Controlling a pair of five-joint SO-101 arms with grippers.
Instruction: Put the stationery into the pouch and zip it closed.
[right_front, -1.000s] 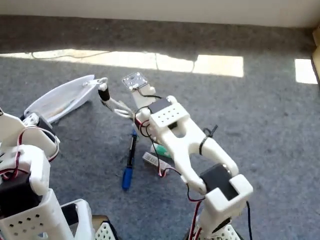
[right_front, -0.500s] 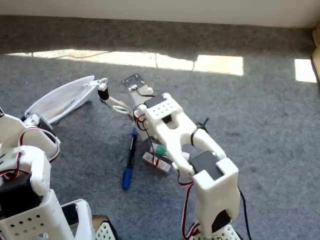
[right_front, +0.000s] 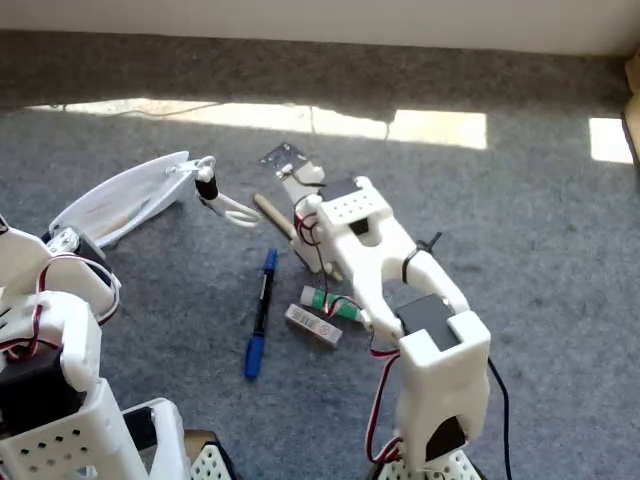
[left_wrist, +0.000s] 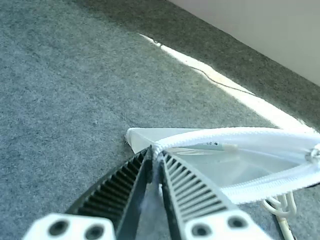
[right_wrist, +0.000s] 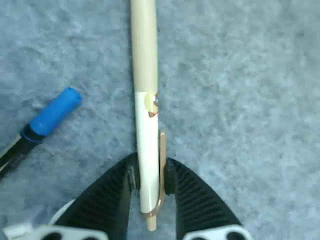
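The white pouch (right_front: 125, 195) lies open on the grey carpet at the left; its mouth (left_wrist: 235, 155) gapes, with a thin pen-like item inside. My left gripper (left_wrist: 155, 159) is shut on the pouch's end by the zipper. A black zipper pull (right_front: 207, 186) with white loops sits at the pouch's other end. My right gripper (right_wrist: 148, 172) is shut on a beige-and-white pen (right_wrist: 146, 100), which points toward the pouch (right_front: 270, 212). A blue pen (right_front: 260, 310), a green item (right_front: 330, 303) and a small white block (right_front: 312, 325) lie on the carpet beside the right arm.
The carpet (right_front: 540, 250) stretches open to the right of the right arm. A bright sunlit strip (right_front: 440, 130) and a thin cable (right_front: 100, 108) run along the far side near the wall.
The right arm has drawn back to the right with the beige pen in its gripper, uncovering the green item. The left arm and pouch have stayed put.
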